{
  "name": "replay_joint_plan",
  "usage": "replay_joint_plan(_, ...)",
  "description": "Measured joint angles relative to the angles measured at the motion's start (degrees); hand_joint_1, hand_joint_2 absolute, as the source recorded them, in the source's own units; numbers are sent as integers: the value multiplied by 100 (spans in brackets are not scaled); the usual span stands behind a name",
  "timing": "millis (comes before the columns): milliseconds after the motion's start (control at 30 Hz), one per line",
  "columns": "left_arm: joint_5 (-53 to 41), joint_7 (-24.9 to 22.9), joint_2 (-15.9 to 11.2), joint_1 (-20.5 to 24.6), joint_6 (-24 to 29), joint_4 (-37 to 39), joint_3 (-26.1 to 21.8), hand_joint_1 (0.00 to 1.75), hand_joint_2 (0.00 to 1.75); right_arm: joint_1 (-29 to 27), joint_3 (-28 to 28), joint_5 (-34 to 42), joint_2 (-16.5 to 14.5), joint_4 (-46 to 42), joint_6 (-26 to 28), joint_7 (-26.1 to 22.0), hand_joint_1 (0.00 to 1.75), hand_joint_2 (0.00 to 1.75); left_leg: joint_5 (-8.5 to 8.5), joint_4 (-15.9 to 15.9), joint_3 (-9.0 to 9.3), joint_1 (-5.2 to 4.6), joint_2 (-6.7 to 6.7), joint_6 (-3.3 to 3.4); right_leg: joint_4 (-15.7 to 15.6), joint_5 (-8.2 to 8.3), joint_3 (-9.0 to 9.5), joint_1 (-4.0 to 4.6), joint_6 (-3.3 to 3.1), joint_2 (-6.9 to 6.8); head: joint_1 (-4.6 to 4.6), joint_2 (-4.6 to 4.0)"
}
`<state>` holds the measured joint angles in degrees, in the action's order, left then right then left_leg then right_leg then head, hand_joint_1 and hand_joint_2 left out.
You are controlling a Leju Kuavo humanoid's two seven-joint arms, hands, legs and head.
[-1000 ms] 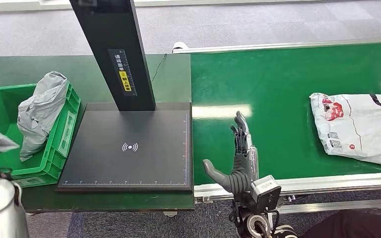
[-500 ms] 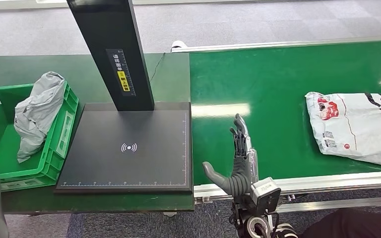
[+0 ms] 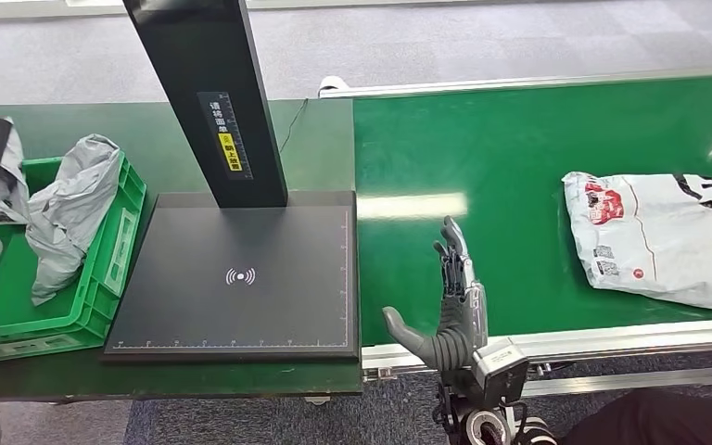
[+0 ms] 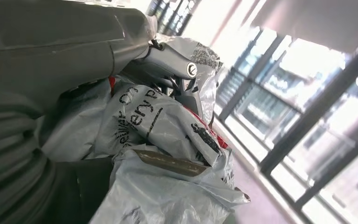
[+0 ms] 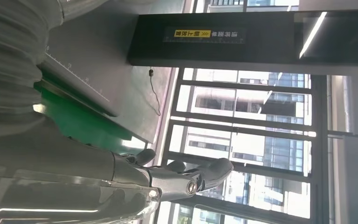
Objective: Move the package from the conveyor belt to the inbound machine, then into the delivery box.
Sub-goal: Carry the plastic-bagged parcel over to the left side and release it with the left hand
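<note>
Grey crumpled plastic package [image 4: 168,135] gripped in my L hand [image 4: 74,74] above green crate's [image 3: 111,250] edge; R hand [image 3: 450,301] open. Risk: pkg snags rim, spills outside.

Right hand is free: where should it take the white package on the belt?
Judging by its pose, grip the white package at its near left edge, coming from the left: it lies flat, that end faces the open right hand, and bare conveyor belt lies between.
</note>
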<state>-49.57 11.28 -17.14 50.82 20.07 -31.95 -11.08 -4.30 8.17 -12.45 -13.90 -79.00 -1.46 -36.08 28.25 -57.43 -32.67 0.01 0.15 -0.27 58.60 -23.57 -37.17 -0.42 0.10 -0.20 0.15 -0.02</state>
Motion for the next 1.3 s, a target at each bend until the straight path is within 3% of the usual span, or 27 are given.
replay_joint_plan(233,1,63,121,-591,-502,-312,28,174,175,-22,-56,-23,-1,-39,-42,8,0,175,3,0,-3,0,-1,-1,-1,-1,-5,1,0,1,0,0)
replay_joint_plan(267,19,93,139,-667,-613,-397,28,166,175,-26,-64,-25,-2,-41,-42,8,0,175,3,0,-3,0,-1,-1,-1,-1,-5,1,0,1,1,0)
replay_joint_plan(367,91,155,191,-808,-871,-595,28,36,175,-33,-90,-30,-8,-43,-44,8,0,175,3,0,-4,1,-2,-1,-1,-1,-4,1,0,1,-1,0)
replay_joint_plan(400,114,164,201,-826,-935,-641,28,0,175,-33,-97,-31,-10,-43,-45,8,0,175,2,0,-4,1,-3,-1,-1,-1,-4,1,0,1,-1,0)
replay_joint_plan(667,322,248,208,-836,-1040,-805,21,0,175,-31,-130,-39,-15,-41,-47,8,0,175,2,0,-4,1,-3,-1,0,-1,-4,1,0,1,-1,2)
replay_joint_plan(1033,2146,1153,308,-997,29,-1619,-376,0,175,-6,-124,-20,-33,53,45,-17,0,175,2,0,-6,1,-4,-1,-1,-1,-4,1,0,0,0,0)
replay_joint_plan(1300,2669,1452,297,-1063,256,-2049,-544,0,175,-6,-110,-5,-33,99,76,-42,0,175,2,0,-6,2,-5,-1,0,-1,-3,1,0,0,1,1)
